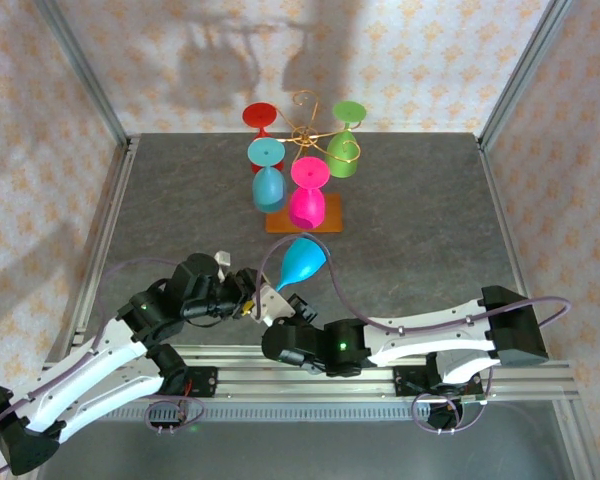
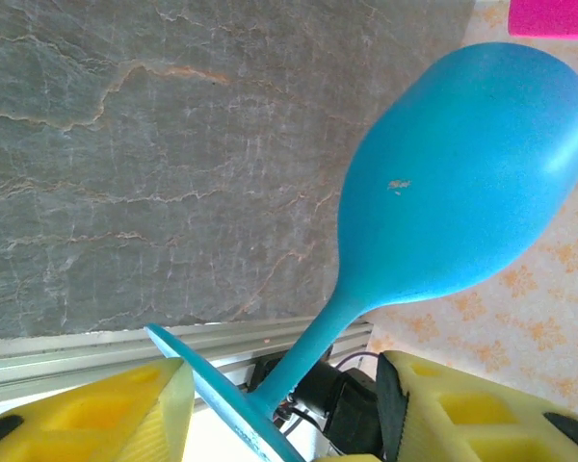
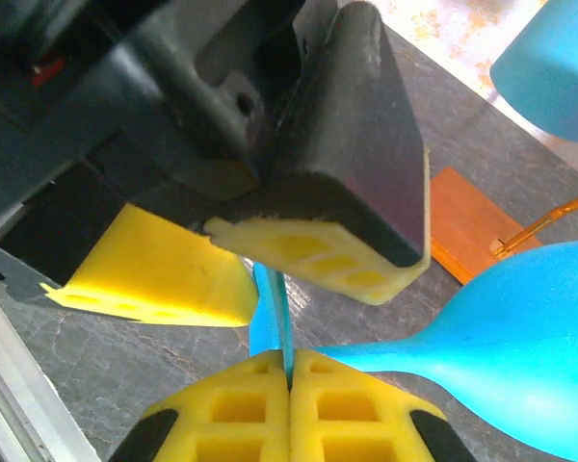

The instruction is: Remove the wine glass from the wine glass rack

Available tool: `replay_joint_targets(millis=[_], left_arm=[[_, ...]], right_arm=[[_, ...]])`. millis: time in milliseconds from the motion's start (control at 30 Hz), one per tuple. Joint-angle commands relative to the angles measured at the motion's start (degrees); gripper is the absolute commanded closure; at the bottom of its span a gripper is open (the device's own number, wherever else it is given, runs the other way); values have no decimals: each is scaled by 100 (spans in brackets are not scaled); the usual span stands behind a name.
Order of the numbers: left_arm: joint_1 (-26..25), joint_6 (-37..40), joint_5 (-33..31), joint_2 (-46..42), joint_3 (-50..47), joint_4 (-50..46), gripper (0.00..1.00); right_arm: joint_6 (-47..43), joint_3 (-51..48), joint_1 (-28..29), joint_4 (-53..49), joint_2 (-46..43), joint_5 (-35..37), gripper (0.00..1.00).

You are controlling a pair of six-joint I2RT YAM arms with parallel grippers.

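At table (image 1: 420,220) front, right pincer (image 3: 289,375) angled leftward, pinching wine glass (image 3: 520,327)

Both arms are folded in low and meet front-center. The left arm (image 1: 100,370) has its elbow out, and its end effector (image 2: 284,371) has the fingers (image 2: 125,409) spread apart. The right arm (image 1: 420,340) reaches across, its end effector (image 3: 289,371) pinched tight on the glass (image 3: 520,327) foot.
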Motion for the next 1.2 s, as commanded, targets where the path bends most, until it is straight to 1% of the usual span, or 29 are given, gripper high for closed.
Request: replay_joint_targets(millis=[0, 300, 333, 433, 467, 500, 567, 700, 767, 833, 900, 933, 1000, 1167], left_arm=[[59, -129, 63, 33, -130, 416, 52], [67, -111, 32, 123, -147, 521, 67], [60, -111, 26, 115, -141, 516, 70], [65, -94, -23, 86, -168, 497, 76], [62, -92, -45, 80, -187, 501, 81], [59, -86, -44, 79, -196, 490, 84], [58, -61, -46, 79, -209, 469, 87], [61, -39, -53, 66, -233, 401, 99], [59, -10, -72, 33, -244, 379, 100], [62, -4, -100, 3, -258, 358, 100], [59, 48, -131, -50, -284, 359, 100], [63, 85, -160, -81, -296, 356, 100], [60, 205, -212, -152, -330, 353, 100], [58, 510, -305, -331, -458, 467, 100]], right_arm=[[-164, 222, 66, 207, 12, 271, 100], [-197, 253, 68, 249, 13, 180, 100], [-201, 257, 73, 249, 5, 151, 100], [-257, 236, 81, 324, -60, 68, 100], [-285, 227, 80, 342, -94, 37, 100], [-318, 243, 81, 337, -113, 8, 100], [-355, 298, 81, 272, -131, -40, 100], [-369, 410, 77, 141, -217, -144, 100], [-374, 437, 81, 102, -293, -226, 100], [-319, 462, 79, 44, -370, -289, 96], [-243, 496, 77, -61, -465, -382, 86], [-149, 518, 81, -131, -516, -398, 83], [75, 586, 84, -403, -644, -504, 71], [904, 942, 81, -1274, -1039, -687, 63]])
